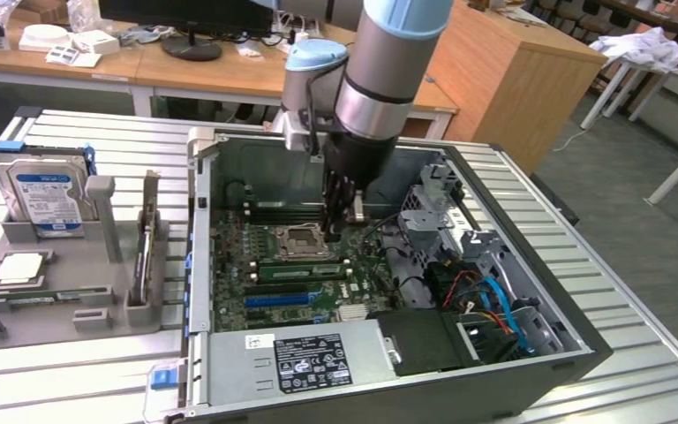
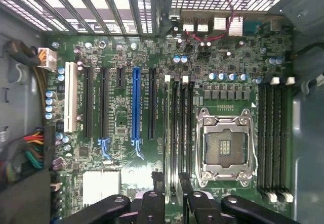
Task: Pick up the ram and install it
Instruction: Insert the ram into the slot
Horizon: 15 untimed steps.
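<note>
Tool (image 2: 173, 205) — fingers (image 2: 152, 206) partly apart, nothing held — just above one end of the seated ram (image 1: 297, 269).

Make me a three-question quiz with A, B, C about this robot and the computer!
1. Where is the gripper compared with the computer case? A beside it; B inside it; C underneath it.
2. What colour is the long slot between black ones? A red; B blue; C yellow.
3. How is the processor socket? A empty; B filled; C covered.
Answers: 1 B, it hangs above the motherboard; 2 B, it is bright blue; 3 A, its bare contacts show.
</note>
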{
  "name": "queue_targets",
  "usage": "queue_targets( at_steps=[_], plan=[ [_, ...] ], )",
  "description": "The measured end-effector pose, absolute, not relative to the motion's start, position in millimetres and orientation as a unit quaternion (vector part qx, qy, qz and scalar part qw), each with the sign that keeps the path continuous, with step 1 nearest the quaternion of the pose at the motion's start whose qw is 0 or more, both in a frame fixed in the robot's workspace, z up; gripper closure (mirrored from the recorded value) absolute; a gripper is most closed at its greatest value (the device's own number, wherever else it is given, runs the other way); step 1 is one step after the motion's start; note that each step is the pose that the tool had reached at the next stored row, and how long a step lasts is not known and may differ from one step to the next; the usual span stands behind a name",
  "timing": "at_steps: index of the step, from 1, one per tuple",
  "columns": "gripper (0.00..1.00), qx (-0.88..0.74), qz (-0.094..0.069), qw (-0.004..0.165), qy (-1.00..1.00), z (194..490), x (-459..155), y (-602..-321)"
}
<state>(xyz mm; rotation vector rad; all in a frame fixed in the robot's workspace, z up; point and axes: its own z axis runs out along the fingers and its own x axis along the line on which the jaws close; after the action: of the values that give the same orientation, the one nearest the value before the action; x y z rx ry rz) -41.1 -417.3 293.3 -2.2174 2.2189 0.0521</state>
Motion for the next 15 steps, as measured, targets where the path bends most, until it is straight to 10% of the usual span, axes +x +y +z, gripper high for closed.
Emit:
queue_targets(
  at_steps=[15],
  plan=[
    [0.75,-0.707,0.017,0.002,0.707,345.4,-41.1,-417.3]
  ],
)
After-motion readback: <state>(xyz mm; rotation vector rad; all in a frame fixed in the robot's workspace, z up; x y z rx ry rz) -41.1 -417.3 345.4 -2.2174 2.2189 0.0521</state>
